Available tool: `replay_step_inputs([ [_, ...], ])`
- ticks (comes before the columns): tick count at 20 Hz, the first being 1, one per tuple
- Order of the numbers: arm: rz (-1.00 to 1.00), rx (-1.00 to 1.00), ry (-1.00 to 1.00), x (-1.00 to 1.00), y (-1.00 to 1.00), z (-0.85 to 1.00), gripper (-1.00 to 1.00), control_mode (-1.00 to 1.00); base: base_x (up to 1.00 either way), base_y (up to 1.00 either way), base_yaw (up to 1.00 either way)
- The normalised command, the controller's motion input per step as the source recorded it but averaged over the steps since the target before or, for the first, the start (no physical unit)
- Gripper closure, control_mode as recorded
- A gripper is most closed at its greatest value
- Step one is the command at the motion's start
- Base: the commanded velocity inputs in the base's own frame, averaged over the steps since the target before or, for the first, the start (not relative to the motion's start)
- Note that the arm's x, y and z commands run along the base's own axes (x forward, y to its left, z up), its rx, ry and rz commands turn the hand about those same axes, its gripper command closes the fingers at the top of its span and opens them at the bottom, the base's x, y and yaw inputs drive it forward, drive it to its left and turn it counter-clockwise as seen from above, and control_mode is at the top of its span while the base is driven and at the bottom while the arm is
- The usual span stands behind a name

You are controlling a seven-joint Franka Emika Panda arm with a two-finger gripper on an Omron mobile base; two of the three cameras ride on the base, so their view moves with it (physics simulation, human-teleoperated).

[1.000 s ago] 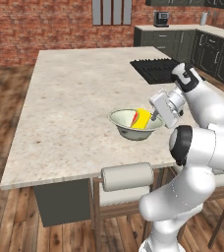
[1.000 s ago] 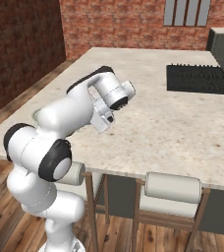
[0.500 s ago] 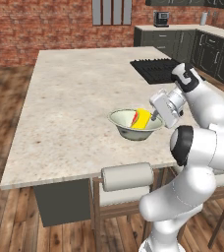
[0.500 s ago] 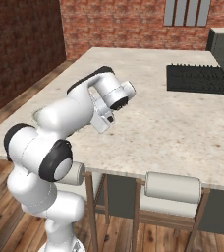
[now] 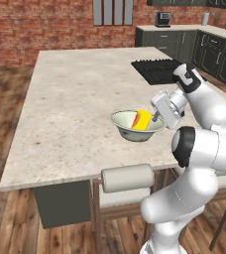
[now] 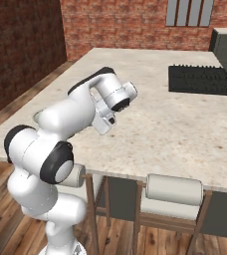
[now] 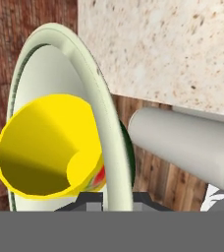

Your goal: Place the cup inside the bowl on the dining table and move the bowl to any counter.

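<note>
Close up in the hand view, the gripper [image 7: 115, 199] pinches the near rim of the bowl [image 7: 115, 147], the cup [image 7: 50, 145] tipped inside, while the left base view shows that bowl near the dining table [image 5: 75, 99] front edge.

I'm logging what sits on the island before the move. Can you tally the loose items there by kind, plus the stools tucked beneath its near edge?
Cups: 1, the yellow cup lying in the bowl.
Bowls: 1, the pale bowl with the claw shut on its rim.
Stools: 2, the left stool and the right stool.
Total: 4
</note>
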Motion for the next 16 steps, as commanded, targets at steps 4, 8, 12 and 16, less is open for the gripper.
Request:
replay_step_inputs([
  [4,0.00,0.00,0.00,0.00,0.00,0.00,1.00,1.00,-0.44,-0.54,0.00],
  [8,0.00,0.00,0.00,0.00,0.00,0.00,1.00,1.00,-0.52,-0.46,0.00],
  [12,0.00,0.00,0.00,0.00,0.00,0.00,1.00,1.00,-0.71,-0.54,0.00],
  [16,0.00,0.00,0.00,0.00,0.00,0.00,1.00,1.00,-0.18,-0.61,0.00],
])
